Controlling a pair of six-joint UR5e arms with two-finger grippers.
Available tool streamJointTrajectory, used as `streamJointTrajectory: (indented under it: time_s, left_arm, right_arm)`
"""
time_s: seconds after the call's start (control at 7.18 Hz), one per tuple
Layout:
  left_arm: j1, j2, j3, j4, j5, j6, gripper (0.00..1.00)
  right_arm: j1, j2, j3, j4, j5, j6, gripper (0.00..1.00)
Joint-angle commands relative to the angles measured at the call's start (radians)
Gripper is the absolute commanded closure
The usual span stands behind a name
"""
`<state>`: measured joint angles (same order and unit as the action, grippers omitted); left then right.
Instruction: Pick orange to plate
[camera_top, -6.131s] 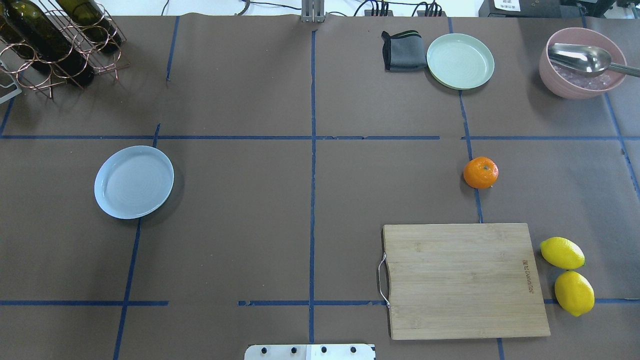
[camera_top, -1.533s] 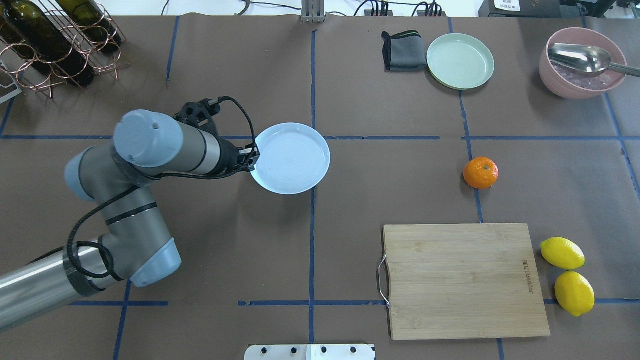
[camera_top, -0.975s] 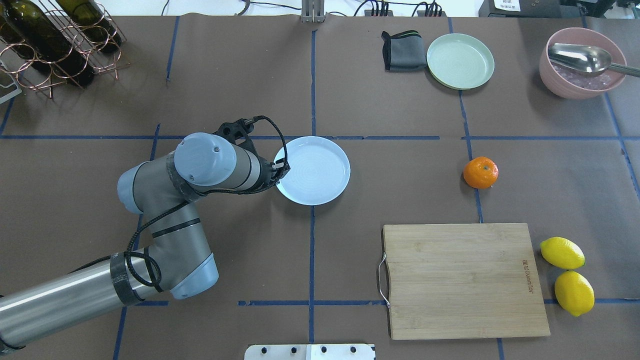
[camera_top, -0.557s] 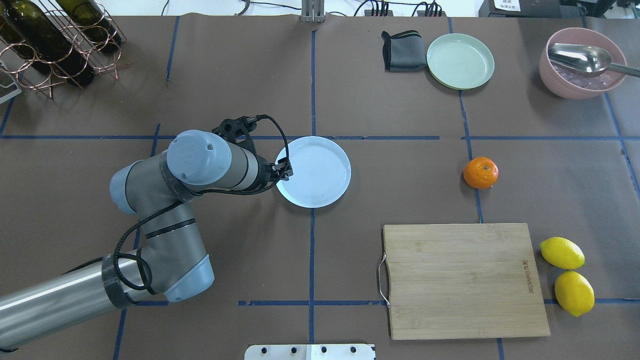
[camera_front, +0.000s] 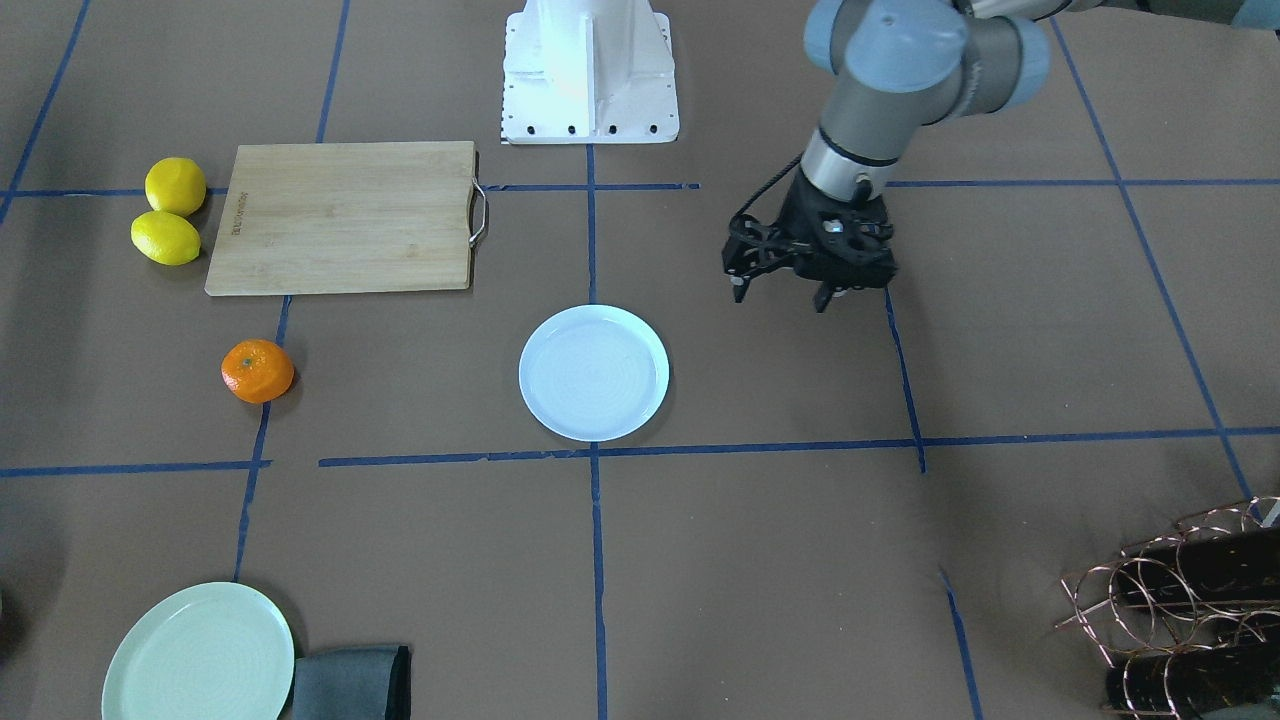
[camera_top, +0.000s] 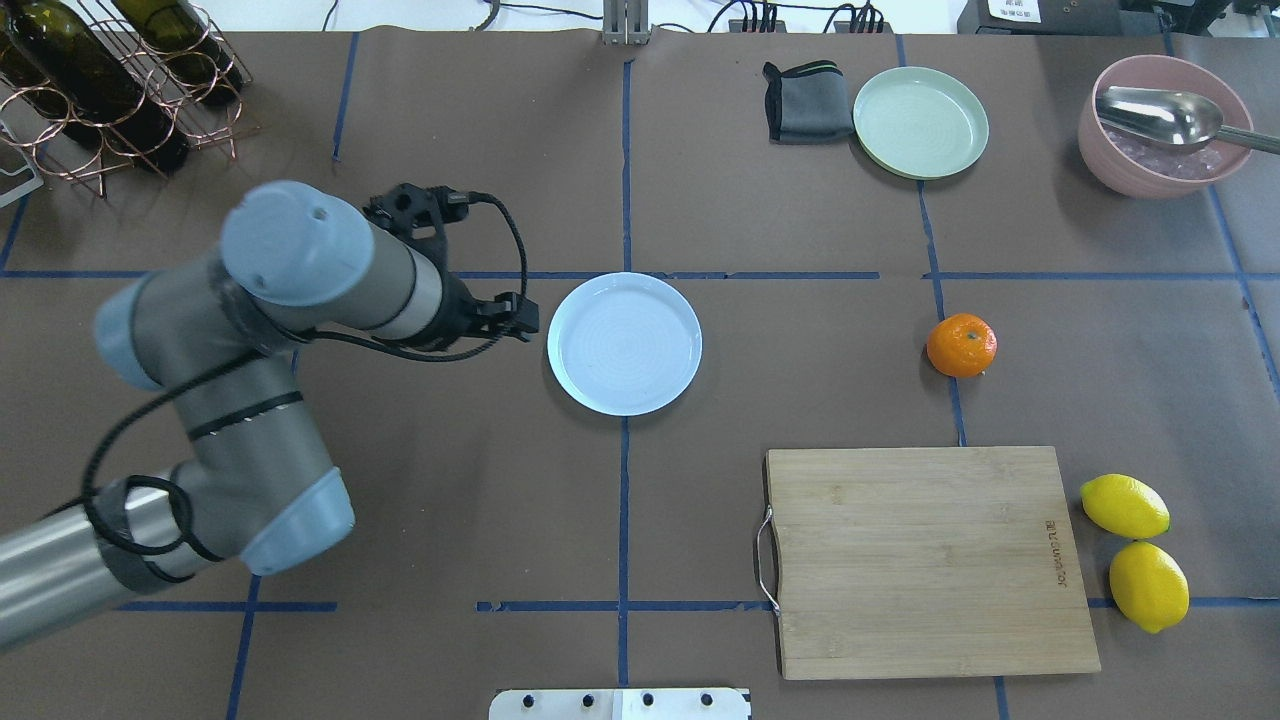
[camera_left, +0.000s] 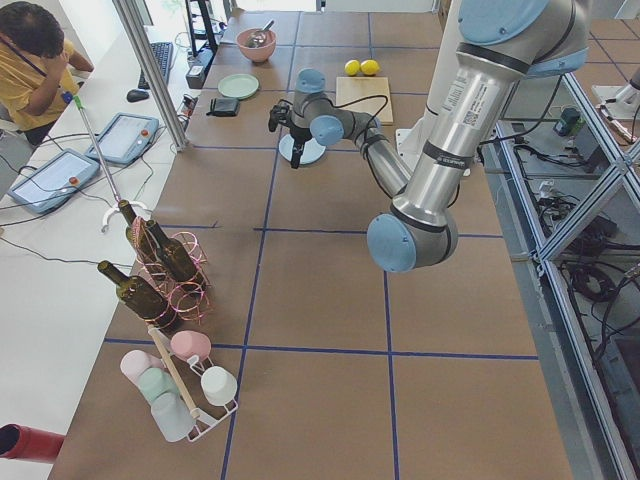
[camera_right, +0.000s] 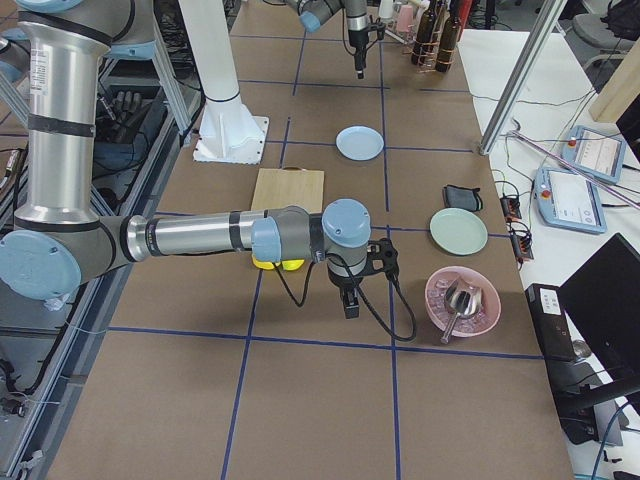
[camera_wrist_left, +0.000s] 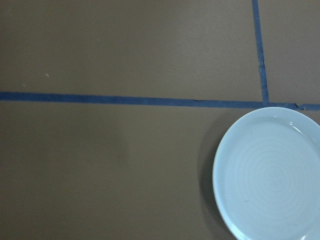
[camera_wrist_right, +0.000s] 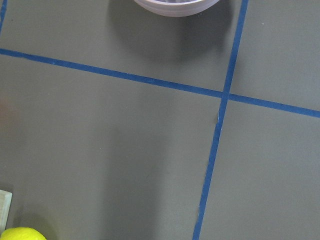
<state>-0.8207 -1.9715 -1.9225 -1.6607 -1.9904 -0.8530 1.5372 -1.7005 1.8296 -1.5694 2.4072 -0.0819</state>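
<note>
We note the orange (camera_top: 961, 345) on the surface (camera_top: 820, 390), well right of the plate (camera_top: 625, 343). The left gripper (camera_front: 782, 292) hangs left of the plate, jaws apart and empty. The right gripper (camera_right: 350, 303) seems nearer the orange; it is empty, but we cannot tell whether it is open or closed.

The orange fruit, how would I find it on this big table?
Find the big bamboo cutting board on the brown table. Just past its far edge, on a blue tape line, sits the small round orange. The two lemons beside the board are yellow and egg-shaped; this fruit alone is orange.
</note>
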Motion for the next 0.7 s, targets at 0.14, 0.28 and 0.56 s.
streamJointTrajectory:
  time_s: [0.14, 0.28, 0.56]
  left_arm:
    - [-0.398, 0.228, -0.02, 0.068, -0.155, 0.678, 0.0]
    - [-0.536, 0.282, 0.037, 0.068, -0.222, 0.842, 0.0]
    - [-0.714, 0.426, 0.1, 0.061, -0.309, 1.043, 0.0]
  right_arm:
    - [-0.075, 0.005, 0.048, -0.001, 0.001, 0.081, 0.0]
    - [-0.11, 0.04, 0.068, -0.001, 0.001, 0.172, 0.0]
    - [-0.199, 0.12, 0.074, -0.003, -0.009, 0.317, 0.0]
